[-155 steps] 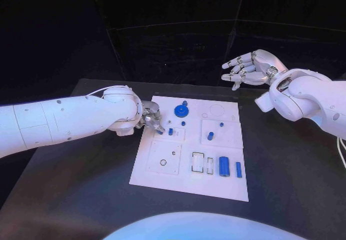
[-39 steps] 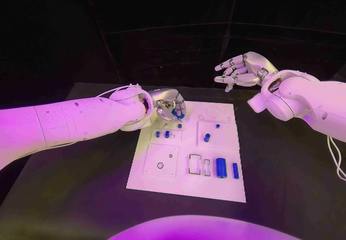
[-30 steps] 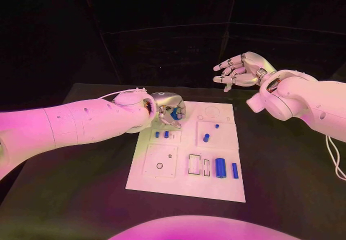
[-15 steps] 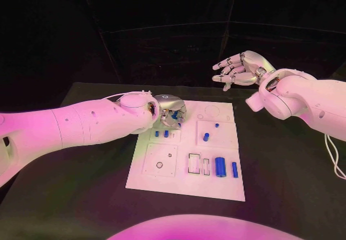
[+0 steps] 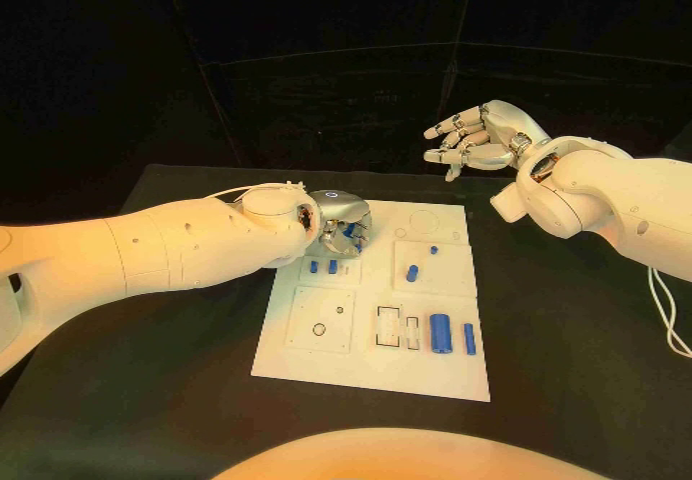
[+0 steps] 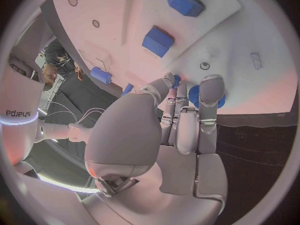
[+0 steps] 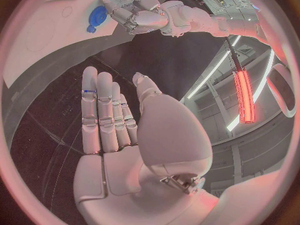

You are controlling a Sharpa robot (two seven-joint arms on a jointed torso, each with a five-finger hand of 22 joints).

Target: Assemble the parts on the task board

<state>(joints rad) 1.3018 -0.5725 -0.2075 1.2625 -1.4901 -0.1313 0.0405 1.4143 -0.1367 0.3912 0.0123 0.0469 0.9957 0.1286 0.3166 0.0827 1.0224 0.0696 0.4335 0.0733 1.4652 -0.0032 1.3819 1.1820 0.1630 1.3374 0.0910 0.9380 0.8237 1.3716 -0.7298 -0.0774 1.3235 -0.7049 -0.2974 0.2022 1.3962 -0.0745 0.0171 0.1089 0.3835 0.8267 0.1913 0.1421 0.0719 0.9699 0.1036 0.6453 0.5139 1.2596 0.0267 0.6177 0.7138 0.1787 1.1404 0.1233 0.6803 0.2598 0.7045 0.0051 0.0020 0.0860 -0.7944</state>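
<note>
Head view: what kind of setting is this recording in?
Probably a robotics lab test cell: a black table against dark surroundings, a white task board with small blue parts, and strip lights and cables in the right wrist view.

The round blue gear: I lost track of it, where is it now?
The round blue gear is at the task board's far left corner, under the left hand's fingertips, beyond the two small blue pegs. The left wrist view shows the fingers on it.

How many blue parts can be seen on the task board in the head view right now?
7: two pegs below the left hand, one disc under its fingers, two mid-board pieces, two cylinders near the front. The hand may hide more.
</note>
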